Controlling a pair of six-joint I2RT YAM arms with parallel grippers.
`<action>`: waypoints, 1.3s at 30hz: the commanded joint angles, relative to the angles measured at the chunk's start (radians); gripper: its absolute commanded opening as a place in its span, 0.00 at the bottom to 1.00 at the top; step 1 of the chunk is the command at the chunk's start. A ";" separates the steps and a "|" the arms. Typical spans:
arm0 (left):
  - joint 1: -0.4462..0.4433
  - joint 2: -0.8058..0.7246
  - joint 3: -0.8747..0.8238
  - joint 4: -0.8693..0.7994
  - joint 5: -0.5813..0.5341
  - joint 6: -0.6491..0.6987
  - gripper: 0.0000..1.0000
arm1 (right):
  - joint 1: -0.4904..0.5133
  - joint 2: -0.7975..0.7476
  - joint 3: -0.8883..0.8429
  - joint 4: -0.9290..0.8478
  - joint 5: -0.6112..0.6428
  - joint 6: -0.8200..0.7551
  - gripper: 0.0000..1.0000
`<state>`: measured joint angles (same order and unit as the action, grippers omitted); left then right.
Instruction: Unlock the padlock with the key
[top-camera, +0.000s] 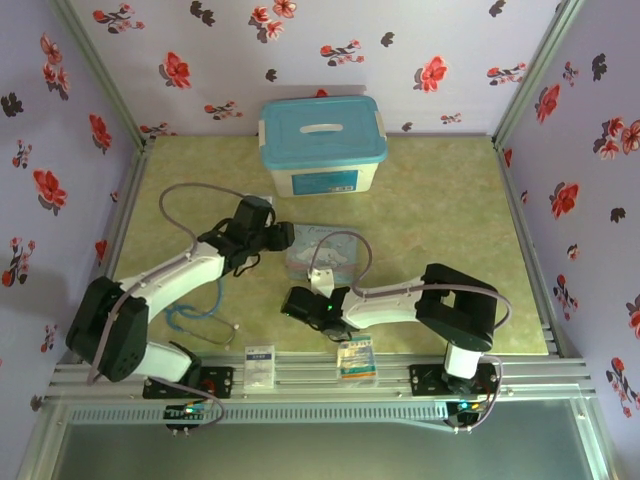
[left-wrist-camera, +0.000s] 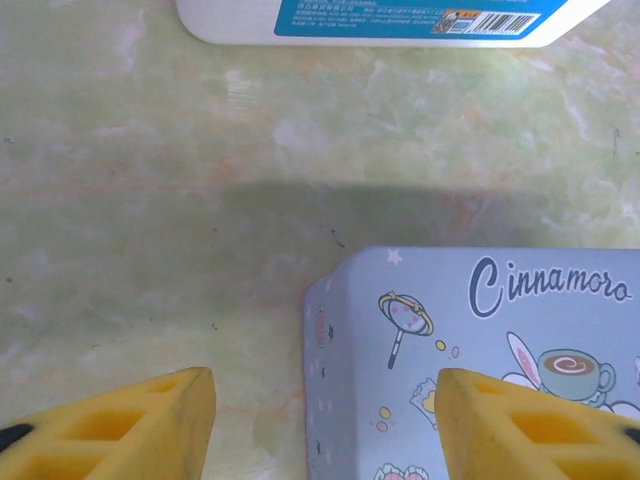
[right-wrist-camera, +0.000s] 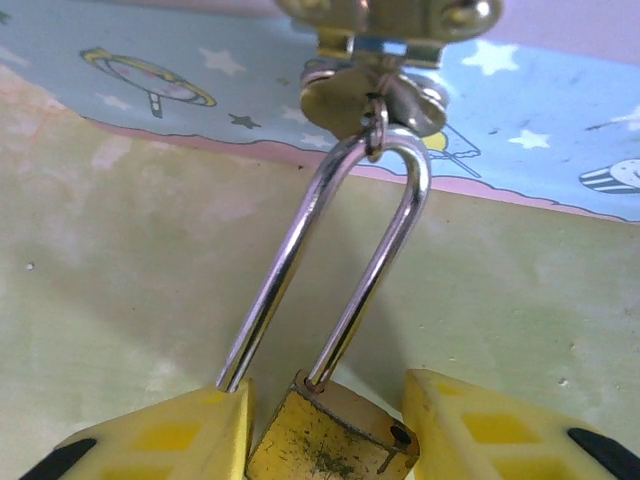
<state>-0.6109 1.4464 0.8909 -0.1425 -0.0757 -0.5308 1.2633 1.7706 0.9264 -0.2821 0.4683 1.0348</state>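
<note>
The padlock (right-wrist-camera: 330, 435) hangs by its shackle (right-wrist-camera: 385, 240) from the hasp (right-wrist-camera: 380, 20) on the cartoon tin (right-wrist-camera: 150, 60). The right hand (right-wrist-camera: 328, 385) flanks its body closely; whether it pinches yet, I cannot tell. Grip the body squarely, leaving its underside free for the key. The left wrist view adds the left hand (left-wrist-camera: 322, 400), open and empty, above the tin's corner.

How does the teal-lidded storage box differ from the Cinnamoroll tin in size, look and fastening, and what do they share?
Size: the storage box is clearly larger than the Cinnamoroll tin.
Look: the box is white with a teal handled lid; the tin is pale blue with cartoon prints.
Fastening: the tin's brass hasp carries a padlock; the box shows no lock.
Shared: both are rectangular with lids on.
</note>
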 joint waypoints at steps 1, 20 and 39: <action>0.005 0.029 0.039 -0.004 0.010 0.035 0.59 | -0.004 -0.008 -0.048 -0.059 -0.016 0.086 0.37; 0.003 0.096 -0.034 0.071 -0.021 0.017 0.57 | -0.027 -0.074 -0.216 0.077 -0.037 0.339 0.21; 0.000 0.062 -0.032 0.175 0.105 -0.027 0.58 | 0.019 -0.034 -0.120 -0.022 0.191 0.563 0.19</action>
<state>-0.6113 1.5387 0.8551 -0.0216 -0.0319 -0.5282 1.2800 1.7031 0.8139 -0.1810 0.5991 1.5455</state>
